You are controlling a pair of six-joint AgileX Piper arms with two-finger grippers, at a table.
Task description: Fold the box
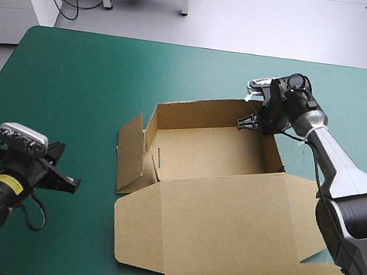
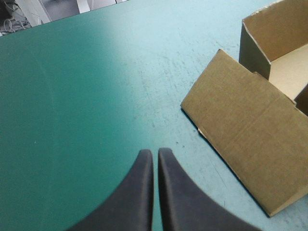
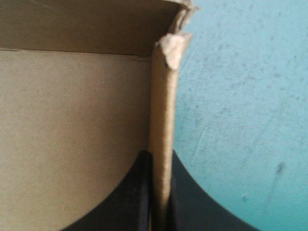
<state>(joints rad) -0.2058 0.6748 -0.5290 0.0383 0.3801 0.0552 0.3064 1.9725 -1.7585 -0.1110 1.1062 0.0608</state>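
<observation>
Just one box [image 1: 209, 152] — in right pincer [image 1: 250, 123]

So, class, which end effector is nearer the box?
Right. The right end effector is shut on the box at its far right corner; the left end effector hangs shut over the teal-green cover, clear of it.

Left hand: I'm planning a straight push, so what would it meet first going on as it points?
Likely just the teal-green cover: the shut left hand points over bare table, with the flap of the box off to its side. Depth is unclear.
</observation>
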